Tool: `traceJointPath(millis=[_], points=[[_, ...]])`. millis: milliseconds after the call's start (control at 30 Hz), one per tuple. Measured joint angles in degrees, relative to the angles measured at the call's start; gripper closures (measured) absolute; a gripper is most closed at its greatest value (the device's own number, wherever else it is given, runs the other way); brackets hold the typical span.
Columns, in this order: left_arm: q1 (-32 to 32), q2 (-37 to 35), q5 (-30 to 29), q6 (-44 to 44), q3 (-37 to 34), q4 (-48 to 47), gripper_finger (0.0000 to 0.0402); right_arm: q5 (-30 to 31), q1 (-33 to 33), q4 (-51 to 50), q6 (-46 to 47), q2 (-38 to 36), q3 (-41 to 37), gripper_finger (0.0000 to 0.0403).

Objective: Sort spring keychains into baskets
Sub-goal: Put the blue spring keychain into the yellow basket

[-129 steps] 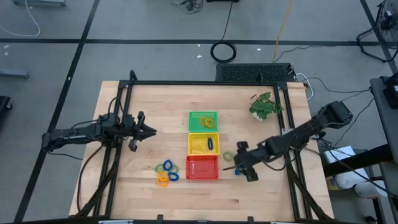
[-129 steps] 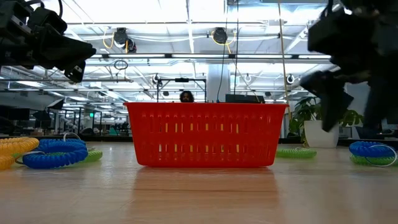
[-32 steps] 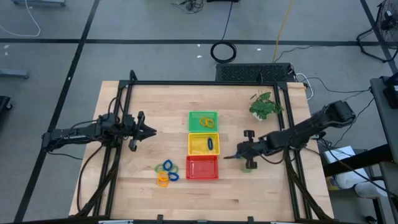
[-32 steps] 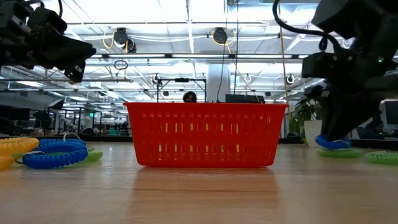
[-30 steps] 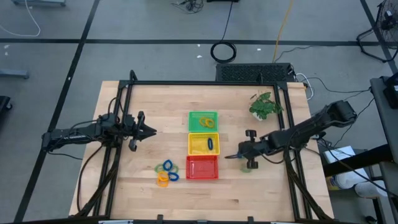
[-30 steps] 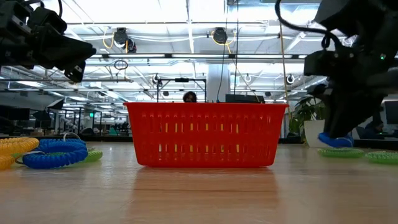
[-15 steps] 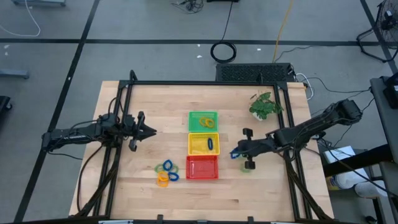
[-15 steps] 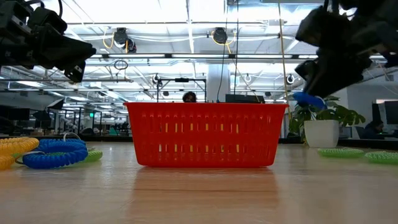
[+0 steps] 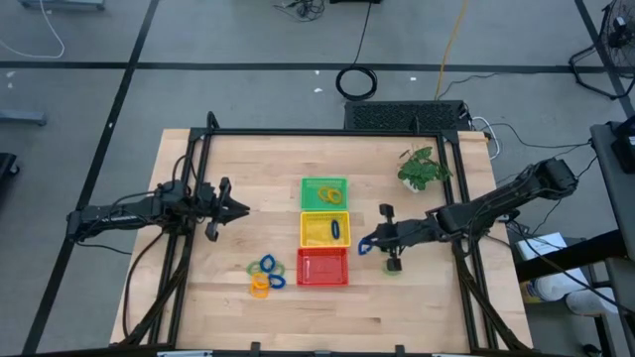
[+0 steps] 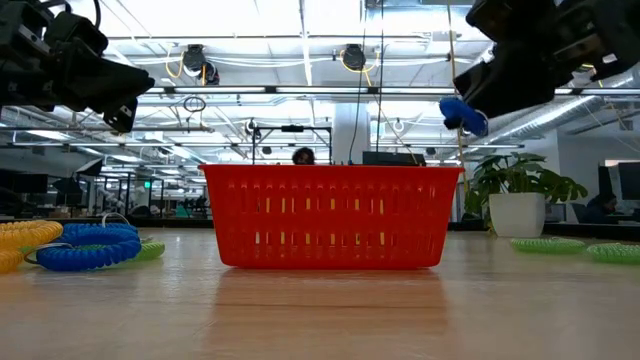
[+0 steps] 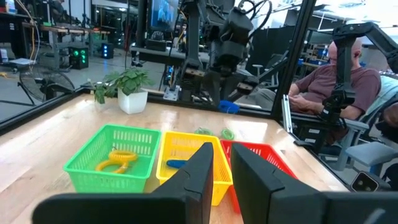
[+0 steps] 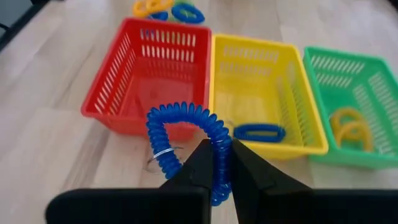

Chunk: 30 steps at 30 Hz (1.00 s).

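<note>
Red basket (image 10: 330,215) hides other baskets (low view); yellow keychain (image 10: 20,243) cut by edge.

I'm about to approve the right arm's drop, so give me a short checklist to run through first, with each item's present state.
1. Right gripper shut on the blue coiled plastic spring keychain: ok.
2. Keychain lifted clear of the wooden table: ok, the low view shows it hanging above the red mesh basket's rim height.
3. Gripper over a basket: not ok, in the high view it is beside the yellow mesh basket, not above it.
4. Yellow basket already holds a blue keychain: ok.
5. Left gripper out of the way: ok, it waits left of the green mesh basket.
6. Exact target basket: cannot tell.
</note>
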Motion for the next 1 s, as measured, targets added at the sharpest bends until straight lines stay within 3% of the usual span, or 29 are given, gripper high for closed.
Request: traceJointPath(millis=[433, 800, 1000], points=[[0.00, 0.00, 0.00, 0.00, 0.02, 0.02, 0.0341, 0.00, -3.25, 9.23, -1.48, 4.53, -0.03, 0.0383], [0.00, 0.00, -0.01, 0.00, 0.02, 0.08, 0.0341, -0.26, -5.92, 26.79, -8.40, 12.19, -0.01, 0.0382], [0.00, -0.02, 0.00, 0.00, 0.00, 0.07, 0.0341, -0.24, -8.16, 31.41, -9.75, 13.81, 0.02, 0.0382]])
